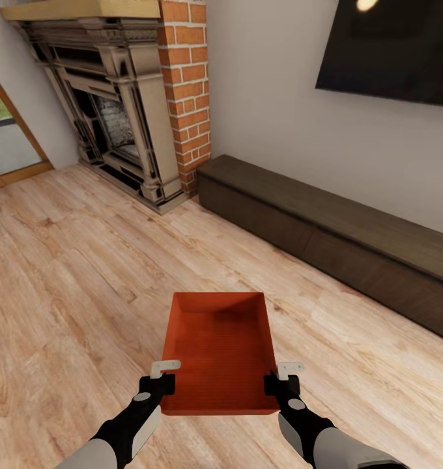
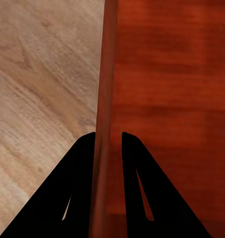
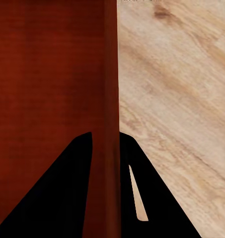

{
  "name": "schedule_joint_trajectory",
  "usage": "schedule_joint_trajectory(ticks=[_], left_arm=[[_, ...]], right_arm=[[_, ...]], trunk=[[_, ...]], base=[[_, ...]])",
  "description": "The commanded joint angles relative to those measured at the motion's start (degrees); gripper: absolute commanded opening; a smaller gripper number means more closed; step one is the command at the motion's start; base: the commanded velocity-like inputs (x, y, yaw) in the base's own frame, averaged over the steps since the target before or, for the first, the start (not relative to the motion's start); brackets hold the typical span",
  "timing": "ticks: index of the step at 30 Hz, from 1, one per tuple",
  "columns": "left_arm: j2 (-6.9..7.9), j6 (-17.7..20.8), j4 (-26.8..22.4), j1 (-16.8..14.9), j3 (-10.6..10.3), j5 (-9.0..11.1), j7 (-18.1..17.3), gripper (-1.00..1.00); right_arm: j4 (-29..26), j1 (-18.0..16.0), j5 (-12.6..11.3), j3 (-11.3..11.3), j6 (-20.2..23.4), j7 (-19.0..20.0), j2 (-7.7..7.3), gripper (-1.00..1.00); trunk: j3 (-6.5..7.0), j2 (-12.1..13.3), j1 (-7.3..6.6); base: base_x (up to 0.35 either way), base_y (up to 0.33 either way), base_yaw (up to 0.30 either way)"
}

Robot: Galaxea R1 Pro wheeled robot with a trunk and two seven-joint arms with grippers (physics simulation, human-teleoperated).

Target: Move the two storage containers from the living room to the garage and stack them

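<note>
One orange-red storage container (image 1: 219, 352) is held level above the light wood plank floor of the living room, low in the middle of the head view. My left gripper (image 1: 165, 376) is shut on its left wall near the near corner. My right gripper (image 1: 281, 378) is shut on its right wall opposite. In the left wrist view the black fingers (image 2: 80, 188) straddle the container's thin wall (image 2: 105, 99), one inside, one outside. The right wrist view shows the same grip, fingers (image 3: 72, 193) around the wall (image 3: 111, 89). The container is empty.
A red brick fireplace (image 1: 182, 91) with a dark carved surround (image 1: 111, 111) stands ahead on the left. A long dark low bench (image 1: 326, 241) runs along the white wall under a black TV (image 1: 397, 52). A wood-framed glass door (image 1: 6, 137) is at far left.
</note>
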Motion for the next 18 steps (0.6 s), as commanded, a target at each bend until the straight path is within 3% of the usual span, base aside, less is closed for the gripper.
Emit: schedule_joint_trajectory(ticks=[1,18], left_arm=[[0.01,-0.1,0.1,0.0,0.0,0.4,2.0,-1.00],[0.01,-0.1,0.2,0.0,0.0,0.5,2.0,-1.00]], right_arm=[[-0.1,-0.1,0.7,-2.4,0.0,-0.3,0.13,-1.00],[-0.1,-0.1,0.7,-2.4,-0.1,-0.3,0.22,-1.00]], trunk=[[0.15,0.4,-0.23],[3.21,7.2,-3.96]], base=[[0.000,0.000,0.000],[0.000,0.000,0.000]])
